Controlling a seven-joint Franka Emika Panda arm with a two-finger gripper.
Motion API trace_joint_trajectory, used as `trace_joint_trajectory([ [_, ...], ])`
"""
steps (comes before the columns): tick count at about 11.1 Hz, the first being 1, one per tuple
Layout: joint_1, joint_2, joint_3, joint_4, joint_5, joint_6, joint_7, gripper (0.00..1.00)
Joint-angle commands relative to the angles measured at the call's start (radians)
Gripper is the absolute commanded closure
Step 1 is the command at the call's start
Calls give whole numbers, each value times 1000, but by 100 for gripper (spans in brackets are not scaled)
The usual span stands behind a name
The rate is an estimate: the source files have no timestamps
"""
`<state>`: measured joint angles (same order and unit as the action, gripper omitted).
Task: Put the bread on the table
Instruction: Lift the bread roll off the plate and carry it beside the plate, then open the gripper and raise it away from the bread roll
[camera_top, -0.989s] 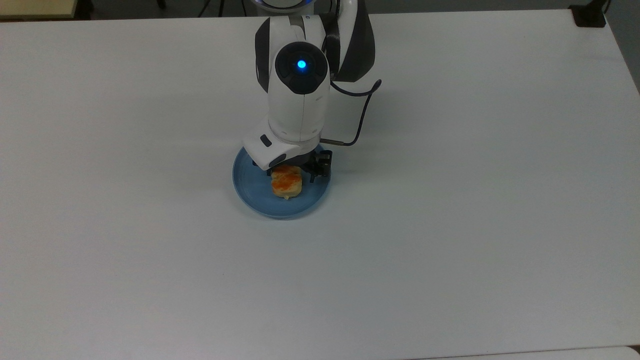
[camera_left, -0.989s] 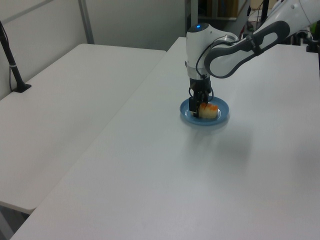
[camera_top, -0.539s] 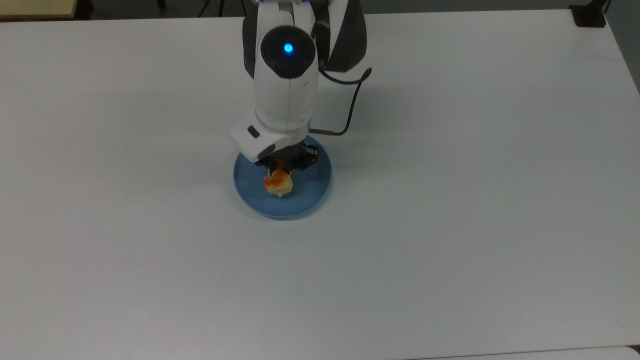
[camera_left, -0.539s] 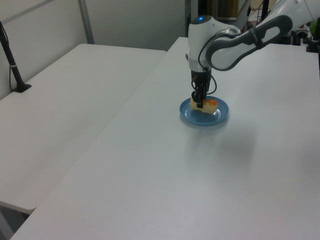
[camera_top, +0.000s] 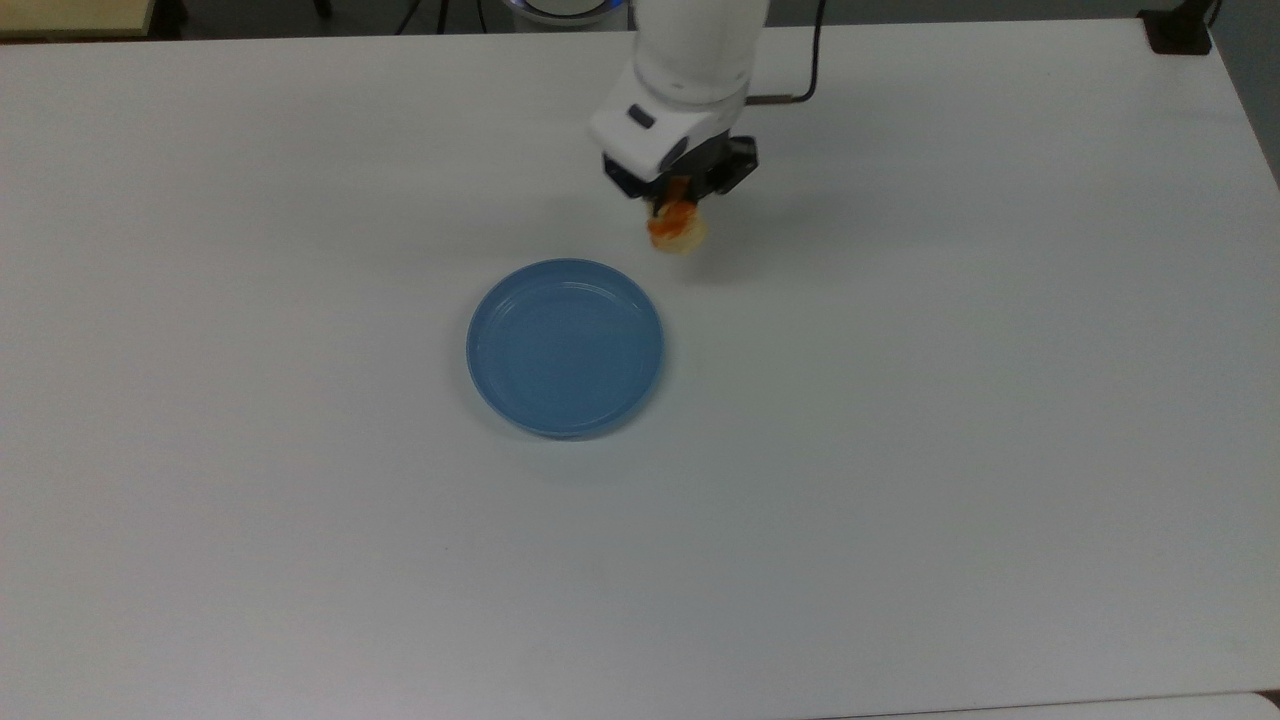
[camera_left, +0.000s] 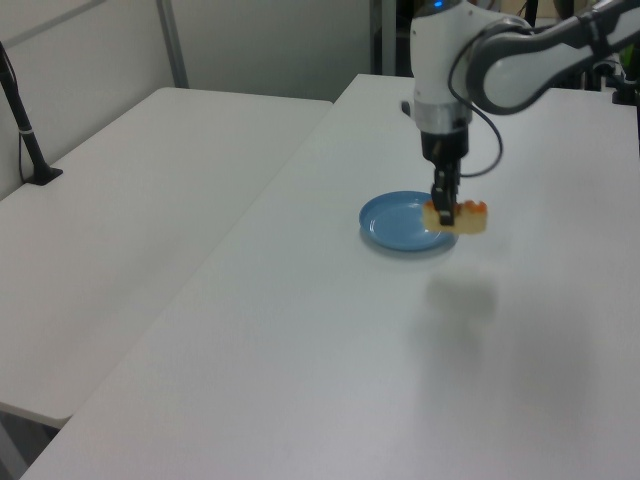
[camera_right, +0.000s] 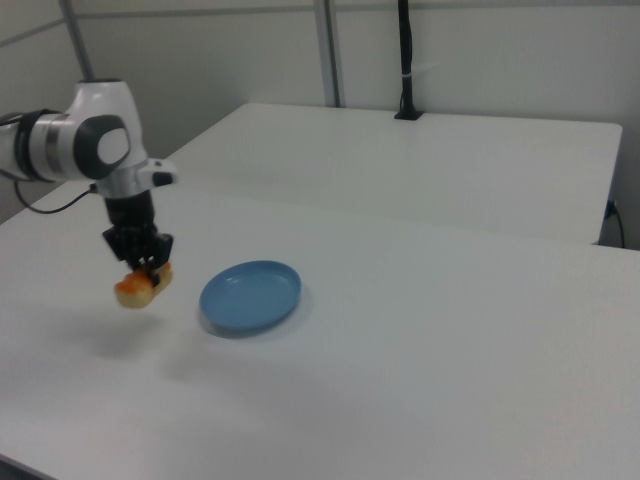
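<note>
1. The gripper (camera_top: 678, 205) sits in the upper middle of the top view, its fingers clamped on the bread (camera_top: 677, 230), which hangs in the air with its glossy orange tops showing.
2. In the left view the bread (camera_left: 458, 216) hangs right of centre, and its soft shadow lies on the bench (camera_left: 330, 380) well below it, so it looks to be carried clear of the surface.
3. The blue plate (camera_top: 565, 345) lies bare near the middle of the top view, down and to the left of the bread; in the right view the plate (camera_right: 251, 294) is to the right of the held bread (camera_right: 142, 286).
4. The step in hand appears to be the carry and set-down: the bread is off the plate but not yet on the bench.
5. To do it well, lower straight down over bare bench, far enough from the plate's rim that the bun cannot land on the edge.
6. Keep the bun level; it is gripped near one end in the left view, so the free end may sag or swing.
7. Part the fingers only once the underside rests on the surface, then lift straight up so nothing drags.
</note>
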<state>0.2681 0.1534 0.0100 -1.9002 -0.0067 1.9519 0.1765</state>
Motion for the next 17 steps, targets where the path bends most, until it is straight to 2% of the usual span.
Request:
trace_joint_trajectory([
  [1,16,-29,88,-132,17,22,64,64],
  [3,17,36,132,-132,14,33,141,64],
  [5,43,86,143,-143,1,94,214,64],
  [6,48,98,145,-143,-15,119,236,52],
  [7,48,103,145,-142,-21,120,241,7],
  [8,46,101,145,-135,-21,114,241,0],
  [10,34,63,145,-97,-22,66,238,0],
  [11,14,36,145,-48,-22,8,233,0],
  [14,-122,-49,142,119,-35,-190,141,0],
  [15,-162,-63,131,162,-36,-229,117,0],
  [17,-194,-92,63,202,-38,-242,104,0],
])
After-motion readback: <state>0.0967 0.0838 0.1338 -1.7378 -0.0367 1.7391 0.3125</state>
